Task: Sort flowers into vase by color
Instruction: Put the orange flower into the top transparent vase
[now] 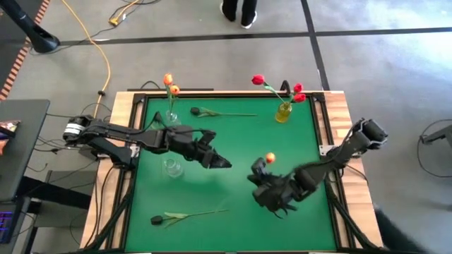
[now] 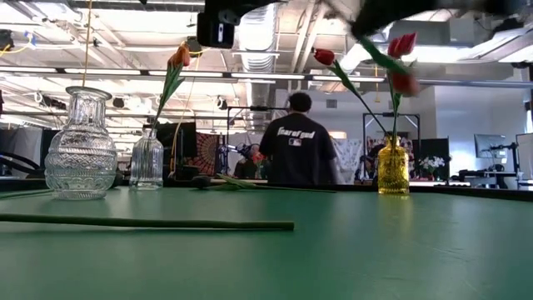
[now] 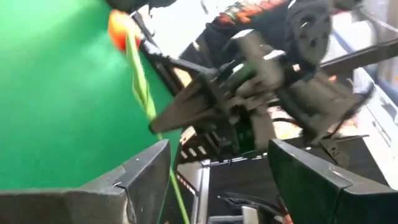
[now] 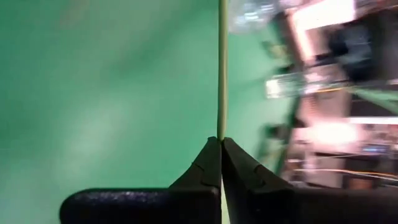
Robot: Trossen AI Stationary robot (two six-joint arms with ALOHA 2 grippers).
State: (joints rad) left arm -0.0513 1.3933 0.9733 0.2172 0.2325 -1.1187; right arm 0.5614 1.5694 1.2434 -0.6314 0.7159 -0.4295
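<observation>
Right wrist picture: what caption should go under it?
Right gripper shut on a thin flower stem above the green table.

Right gripper (image 4: 221,142) pinched shut, arm reaching in from the table's right edge; left gripper (image 1: 224,162) spread open mid-table, arm stretched from the left.

Two vases with flowers stand at the counter's (image 1: 233,148) far edge, one vase (image 1: 171,116) left, the other (image 1: 284,113) right; a loose flower (image 1: 222,113) lies between them, a third vase (image 1: 171,167) sits nearer left, another flower (image 1: 187,215) lies at the near edge.
</observation>
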